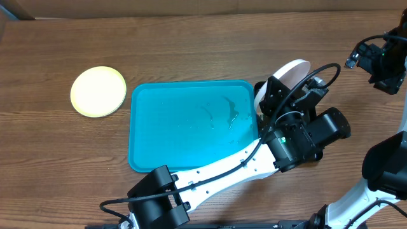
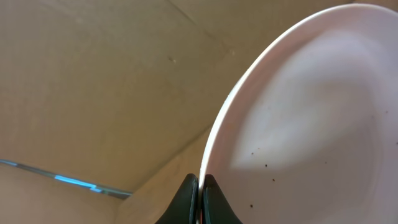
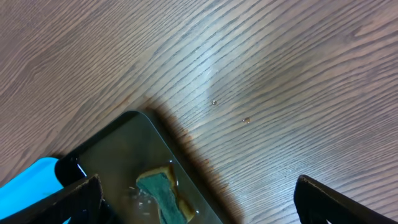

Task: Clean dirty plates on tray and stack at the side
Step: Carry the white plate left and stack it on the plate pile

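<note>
We see the left gripper (image 2: 200,193) clenched on the rim of a white plate (image 2: 311,124), held on edge just right of the tray (image 1: 184,127), presumably for wiping, while the right gripper (image 3: 199,205) hangs released above bare table.

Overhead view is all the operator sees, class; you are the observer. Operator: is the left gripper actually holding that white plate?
Observer: Yes, the left gripper is shut on the white plate, at its rim.
Operator: Is the plate clean?
Observer: No, small dark specks dot its face.
Operator: What lies below the right gripper?
Observer: It hangs open over bare table, beside a black tray holding a green sponge.
</note>
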Controlling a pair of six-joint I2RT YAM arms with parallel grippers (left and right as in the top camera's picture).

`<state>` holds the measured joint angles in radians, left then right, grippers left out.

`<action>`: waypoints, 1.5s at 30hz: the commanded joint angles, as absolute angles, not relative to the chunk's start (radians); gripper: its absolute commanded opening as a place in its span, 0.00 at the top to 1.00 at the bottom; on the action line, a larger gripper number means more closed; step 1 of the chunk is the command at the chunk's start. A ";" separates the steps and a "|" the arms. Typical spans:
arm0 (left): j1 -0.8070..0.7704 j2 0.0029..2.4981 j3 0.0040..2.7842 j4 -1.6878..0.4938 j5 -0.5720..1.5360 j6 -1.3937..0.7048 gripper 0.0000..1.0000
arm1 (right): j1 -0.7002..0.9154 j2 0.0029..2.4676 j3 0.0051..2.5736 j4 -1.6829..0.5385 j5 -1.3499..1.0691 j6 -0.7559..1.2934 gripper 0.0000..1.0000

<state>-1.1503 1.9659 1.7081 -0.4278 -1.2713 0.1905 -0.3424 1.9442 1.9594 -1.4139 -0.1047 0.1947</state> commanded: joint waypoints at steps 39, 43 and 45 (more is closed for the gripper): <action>0.390 1.942 1.709 -1.069 0.144 -0.487 0.96 | -0.347 1.930 1.968 -1.412 -0.105 0.203 0.00; 0.466 1.942 1.686 -1.050 0.096 -0.491 0.96 | -0.347 1.930 1.968 -1.412 -0.105 0.203 0.00; 0.489 1.942 1.675 -1.025 0.066 -0.499 0.96 | -0.347 1.930 1.968 -1.412 -0.105 0.203 0.00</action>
